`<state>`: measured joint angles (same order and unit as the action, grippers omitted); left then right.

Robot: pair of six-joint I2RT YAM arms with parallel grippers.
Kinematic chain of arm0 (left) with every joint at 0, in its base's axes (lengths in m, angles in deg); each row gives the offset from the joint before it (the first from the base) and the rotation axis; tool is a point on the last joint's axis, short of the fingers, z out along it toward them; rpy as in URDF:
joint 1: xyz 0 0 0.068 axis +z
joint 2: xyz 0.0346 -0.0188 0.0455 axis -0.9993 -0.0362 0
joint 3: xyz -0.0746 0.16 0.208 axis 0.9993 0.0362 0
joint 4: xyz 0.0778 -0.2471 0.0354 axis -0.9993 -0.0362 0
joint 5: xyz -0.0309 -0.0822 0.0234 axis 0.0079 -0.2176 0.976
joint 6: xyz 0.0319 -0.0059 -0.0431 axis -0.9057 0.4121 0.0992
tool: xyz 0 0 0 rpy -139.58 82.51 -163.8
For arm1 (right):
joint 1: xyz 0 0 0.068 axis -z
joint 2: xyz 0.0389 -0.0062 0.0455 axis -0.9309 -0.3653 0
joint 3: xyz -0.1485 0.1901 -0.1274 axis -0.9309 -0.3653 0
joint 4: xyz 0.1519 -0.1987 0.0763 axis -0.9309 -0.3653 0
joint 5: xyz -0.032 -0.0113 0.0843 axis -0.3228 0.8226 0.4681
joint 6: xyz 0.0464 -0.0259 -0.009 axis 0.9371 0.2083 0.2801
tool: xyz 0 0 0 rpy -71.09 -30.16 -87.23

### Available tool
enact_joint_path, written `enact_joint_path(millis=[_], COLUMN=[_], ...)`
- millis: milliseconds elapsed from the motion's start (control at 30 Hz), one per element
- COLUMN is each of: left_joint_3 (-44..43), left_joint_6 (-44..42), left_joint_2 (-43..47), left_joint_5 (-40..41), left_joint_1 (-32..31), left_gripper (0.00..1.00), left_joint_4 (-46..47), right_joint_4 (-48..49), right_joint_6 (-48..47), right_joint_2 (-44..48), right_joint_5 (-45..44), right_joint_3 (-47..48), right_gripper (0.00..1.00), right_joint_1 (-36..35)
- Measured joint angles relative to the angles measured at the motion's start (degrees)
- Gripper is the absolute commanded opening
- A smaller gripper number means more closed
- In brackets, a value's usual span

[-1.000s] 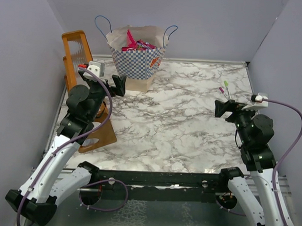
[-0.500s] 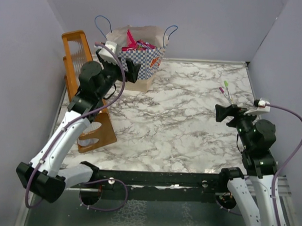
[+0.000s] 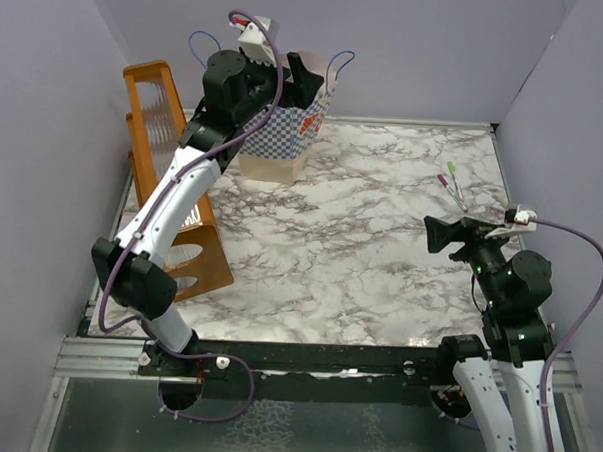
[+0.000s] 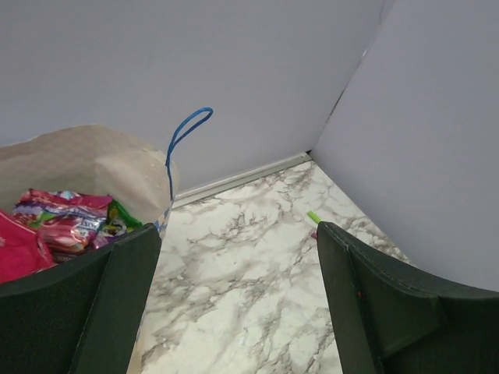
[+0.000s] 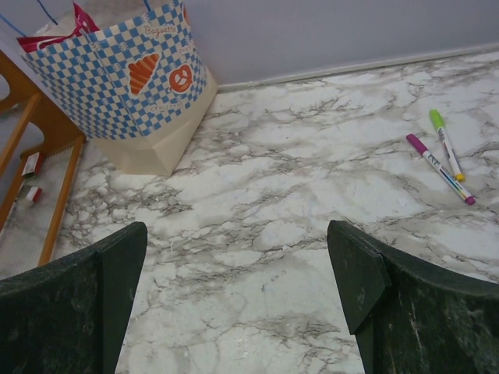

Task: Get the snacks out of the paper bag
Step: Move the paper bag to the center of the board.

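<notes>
The blue-and-white checkered paper bag [image 3: 280, 135] stands upright at the back of the marble table, also in the right wrist view [image 5: 125, 86]. Its cream rim [image 4: 86, 160] and a blue cord handle [image 4: 181, 144] show in the left wrist view, with pink-red and green snacks [image 4: 58, 226] inside. My left gripper [image 3: 306, 78] is open and empty, raised over the bag's mouth at its right side. My right gripper [image 3: 436, 235] is open and empty, above the table's right part, far from the bag.
An orange wooden rack [image 3: 168, 180] stands left of the bag, under my left arm. Two markers, green and pink [image 3: 451, 185], lie at the right back of the table; they also show in the right wrist view [image 5: 443, 156]. Grey walls close the back and sides.
My left arm has risen and swung from beside the rack up to the bag's mouth. My right gripper has drifted slightly forward and down.
</notes>
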<state>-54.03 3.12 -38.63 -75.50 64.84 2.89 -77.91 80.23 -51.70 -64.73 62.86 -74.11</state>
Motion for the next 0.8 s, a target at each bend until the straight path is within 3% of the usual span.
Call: enact_joint_path(millis=[467, 633, 800], left_joint_3=[-17.09, -26.49, -27.36], left_joint_6=[7.15, 5.81, 4.09], left_joint_2=[-28.83, -34.84, -36.11], left_joint_5=[-0.72, 2.12, 4.50], left_joint_1=[0.17, 0.13, 0.11], left_gripper=[0.70, 0.68, 0.60], left_joint_4=[1.55, 1.49, 3.91], right_joint_4=[0.22, 0.28, 0.39], right_joint_6=[0.39, 0.39, 0.39], right_joint_2=[1.27, 1.77, 1.92], right_joint_5=[0.37, 1.09, 1.68], right_joint_3=[-0.50, -0.50, -0.50], right_gripper=[0.99, 0.99, 0.99], right_joint_1=[0.02, 0.02, 0.02])
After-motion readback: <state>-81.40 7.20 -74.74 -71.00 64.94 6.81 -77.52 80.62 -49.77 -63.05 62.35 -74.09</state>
